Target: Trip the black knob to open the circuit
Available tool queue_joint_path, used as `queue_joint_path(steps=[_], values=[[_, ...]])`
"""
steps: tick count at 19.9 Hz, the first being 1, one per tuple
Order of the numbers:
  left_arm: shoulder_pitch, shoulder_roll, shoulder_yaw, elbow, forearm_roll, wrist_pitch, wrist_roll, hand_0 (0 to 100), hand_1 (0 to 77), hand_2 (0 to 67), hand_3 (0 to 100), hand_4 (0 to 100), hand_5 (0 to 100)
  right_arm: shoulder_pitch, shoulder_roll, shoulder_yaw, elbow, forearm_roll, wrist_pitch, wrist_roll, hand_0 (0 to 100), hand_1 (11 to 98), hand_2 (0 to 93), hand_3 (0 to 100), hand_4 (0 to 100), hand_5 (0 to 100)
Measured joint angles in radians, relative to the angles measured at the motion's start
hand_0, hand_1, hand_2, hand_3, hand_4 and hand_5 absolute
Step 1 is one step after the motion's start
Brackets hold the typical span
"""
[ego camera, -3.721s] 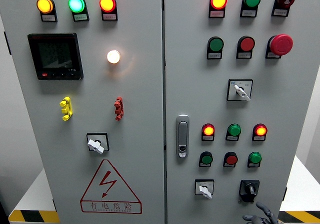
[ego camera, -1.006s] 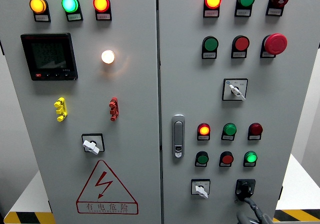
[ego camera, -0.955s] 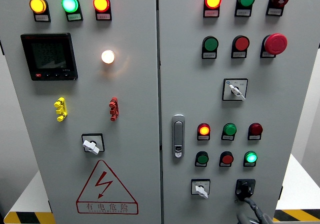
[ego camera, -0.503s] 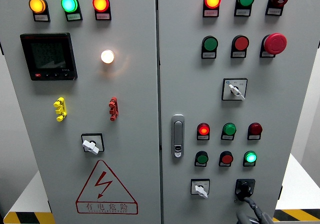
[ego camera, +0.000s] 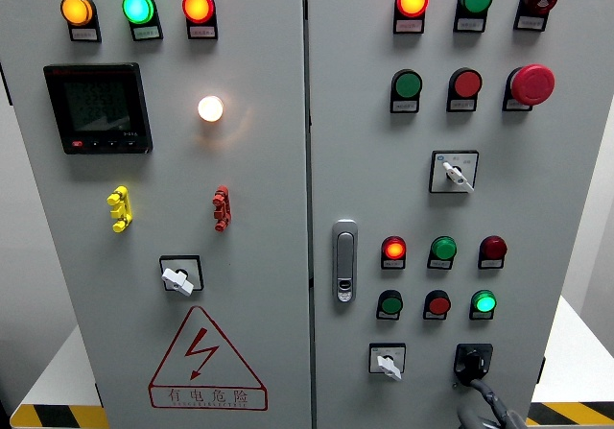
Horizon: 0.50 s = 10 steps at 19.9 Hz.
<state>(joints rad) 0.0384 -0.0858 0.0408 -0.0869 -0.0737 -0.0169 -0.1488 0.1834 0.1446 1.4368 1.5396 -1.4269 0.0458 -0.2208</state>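
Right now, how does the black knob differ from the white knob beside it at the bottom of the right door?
The black knob is dark and the right hand reaches up to it; the white knob is pale, with nothing touching it. The white one's handle points down and right; the black one's angle is hard to read. Both sit on square plates in one row.

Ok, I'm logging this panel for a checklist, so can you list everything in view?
Top lamps, left door: 3, amber, green, red, all lit.
Meter display: 1, black, upper left.
Round white lamp: 1, lit, beside the meter.
Small handles: 2, yellow and red, mid left door.
White selector switches: 3, at.
Warning triangle: 1, red, lower left door.
Door latch: 1, silver, right door.
Emergency stop: 1, red mushroom, upper right.
Black knob: 1, bottom right.
Right robot hand: 1, grey, reaching up to the black knob from below.
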Motion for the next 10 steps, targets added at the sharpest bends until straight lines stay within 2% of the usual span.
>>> queue_joint_path(steps=[6,10], values=[[0.0,0.0,0.0,0.001,0.0,0.0,0.0,0,3.5,12.7,21,7,2,-0.011,-0.0071,0.017,0.014,0.0,-0.019,0.0,78,43.4,7.0,85,87,100],[0.0,0.0,0.0,0.001,0.0,0.0,0.0,0,3.4,12.7,21,7,2,-0.049,-0.0108,0.028,0.042,0.0,-0.02,0.0,78,43.3,7.1,85,87,100]])
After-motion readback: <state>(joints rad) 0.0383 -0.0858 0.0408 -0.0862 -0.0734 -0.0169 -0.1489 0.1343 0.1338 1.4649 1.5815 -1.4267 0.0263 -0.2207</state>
